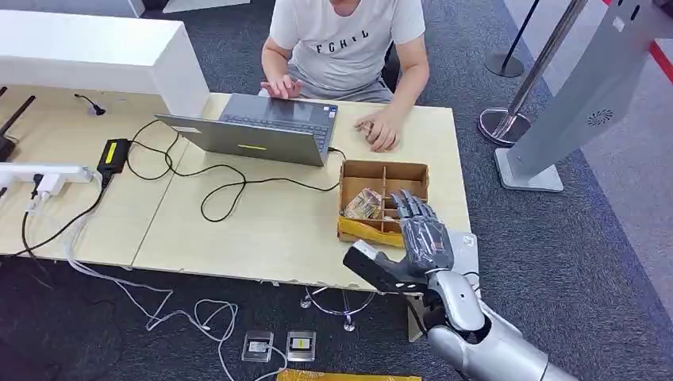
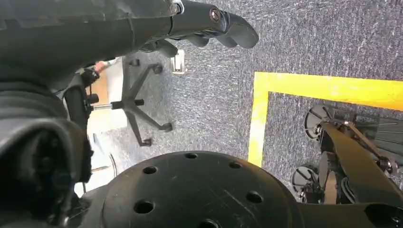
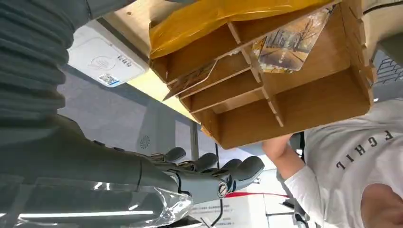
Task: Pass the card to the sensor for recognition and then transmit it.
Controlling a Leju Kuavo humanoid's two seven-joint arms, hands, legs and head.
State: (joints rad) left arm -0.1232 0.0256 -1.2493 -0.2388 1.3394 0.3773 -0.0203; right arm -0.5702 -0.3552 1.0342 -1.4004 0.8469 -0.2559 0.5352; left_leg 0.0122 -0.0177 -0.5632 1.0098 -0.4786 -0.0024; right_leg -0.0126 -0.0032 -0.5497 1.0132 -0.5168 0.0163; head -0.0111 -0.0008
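- Right hand (image 1: pixel 421 230): raised over the near edge of the box (image 1: pixel 383 202); fingers (image 3: pixel 228 171) extended, slightly spread, nothing held.
- Left hand (image 2: pixel 209 21): hanging by the robot's side over carpet; fingers extended; nothing seen in it.
- Box: cardboard, divided into compartments, on the table (image 1: pixel 262 230) near its right end; yellow film across its near side.
- Contents: card (image 3: pixel 287 45) leaning in one compartment, picture side showing; a second card (image 3: pixel 190 80) lying slanted in a neighbouring slot; remaining compartments look bare.
- Sensor (image 3: pixel 102 59): white reader at the table's near corner, just beside the box.
- Risk, grasp: cards lie against thin dividers; broad fingers may foul the partitions, or drag both cards out.
- Risk, box: light cardboard close to the table edge; a downward push could shift or tip it.
- Risk, person (image 1: pixel 349 40): seated opposite at the laptop (image 1: pixel 262 127), one hand resting near the box; a wide reach could meet it.
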